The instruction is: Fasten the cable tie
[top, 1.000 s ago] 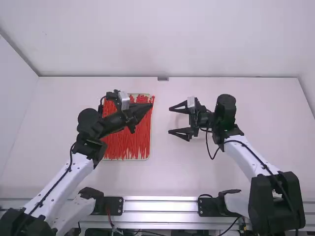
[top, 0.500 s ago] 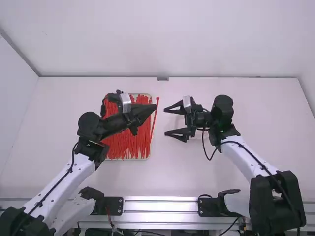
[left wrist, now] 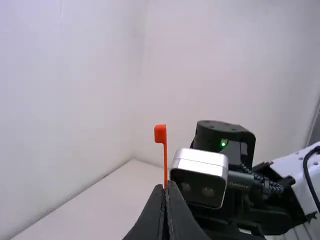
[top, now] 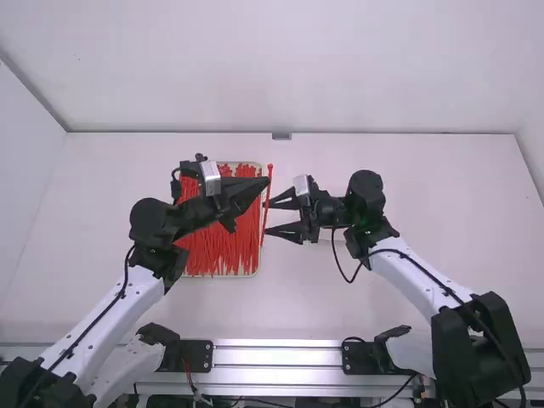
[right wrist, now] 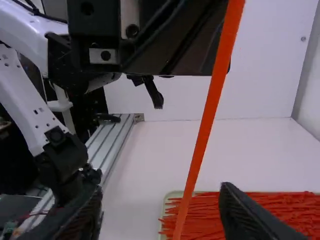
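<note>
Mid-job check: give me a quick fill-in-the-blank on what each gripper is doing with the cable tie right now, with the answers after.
1. The left gripper is ___ on a single cable tie.
2. The right gripper stands ___ next to that tie, not gripping it.
3. The tray of spare ties sits in front of the ___ arm.
4. Every tie is coloured ___.

Missing words: shut; open; left; red.
</note>
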### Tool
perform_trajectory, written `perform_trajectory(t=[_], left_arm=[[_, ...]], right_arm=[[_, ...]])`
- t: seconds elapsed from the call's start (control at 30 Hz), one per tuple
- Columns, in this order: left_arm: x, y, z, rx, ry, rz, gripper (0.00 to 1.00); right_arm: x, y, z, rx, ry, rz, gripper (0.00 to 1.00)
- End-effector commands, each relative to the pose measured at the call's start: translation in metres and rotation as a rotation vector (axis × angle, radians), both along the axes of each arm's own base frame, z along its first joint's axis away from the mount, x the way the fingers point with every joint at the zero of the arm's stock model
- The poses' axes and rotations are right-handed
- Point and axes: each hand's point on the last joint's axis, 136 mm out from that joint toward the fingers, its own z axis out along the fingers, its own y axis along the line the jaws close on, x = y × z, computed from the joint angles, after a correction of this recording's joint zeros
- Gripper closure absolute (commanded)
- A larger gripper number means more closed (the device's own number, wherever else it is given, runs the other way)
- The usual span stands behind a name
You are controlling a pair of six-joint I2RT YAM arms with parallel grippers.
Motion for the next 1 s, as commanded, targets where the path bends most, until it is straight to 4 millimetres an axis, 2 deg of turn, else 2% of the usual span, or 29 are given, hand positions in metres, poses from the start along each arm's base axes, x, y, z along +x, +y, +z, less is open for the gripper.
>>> perform_trajectory(t=[0.0, 0.1, 0.13, 0.17, 0.23, 0.27, 0.3, 0.47, 0.5, 0.67, 0.7, 0.97], left_arm=[[-0.002, -0.001, -0.002, -0.003, 0.006, -0.011, 0.99], [-0.001, 0.000, -0.002, -0.014, 0.024, -0.009, 0.99], [0.000, 0.000, -0.001, -0.018, 0.030, -0.004, 0.99], [0.000, 0.000, -0.001, -0.019, 0.029, -0.003, 0.99], [0.001, 0.000, -0.001, -0.020, 0.031, -0.001, 0.98], [0.001, 0.001, -0.001, -0.020, 0.030, 0.000, 0.99], [0.001, 0.000, -0.001, -0.019, 0.032, 0.000, 0.99], [0.001, 0.000, -0.001, -0.019, 0.031, -0.001, 0.99], [0.001, 0.000, -0.001, -0.019, 0.031, -0.002, 0.96], [-0.009, -0.001, 0.001, -0.001, -0.006, -0.057, 0.41], [-0.010, 0.001, 0.001, 0.006, -0.009, -0.064, 0.36], [-0.008, 0.013, 0.006, 0.127, -0.031, -0.155, 0.32]], right_arm=[[0.002, 0.003, 0.009, 0.011, -0.026, 0.005, 0.47], [0.005, 0.004, 0.009, 0.011, -0.024, -0.011, 0.51], [0.005, 0.004, 0.009, 0.011, -0.026, -0.014, 0.58], [0.005, 0.004, 0.009, 0.011, -0.026, -0.014, 0.69], [0.005, 0.004, 0.009, 0.012, -0.027, -0.014, 0.83], [0.005, 0.004, 0.009, 0.011, -0.026, -0.014, 0.95], [0.005, 0.004, 0.009, 0.011, -0.025, -0.013, 1.00], [0.005, 0.004, 0.009, 0.011, -0.024, -0.014, 1.00], [0.005, 0.004, 0.009, 0.010, -0.024, -0.013, 1.00], [0.012, -0.004, 0.005, -0.002, 0.005, -0.037, 1.00], [0.013, -0.006, 0.004, -0.005, 0.011, -0.035, 1.00], [0.016, -0.017, -0.002, -0.019, 0.035, -0.035, 1.00]])
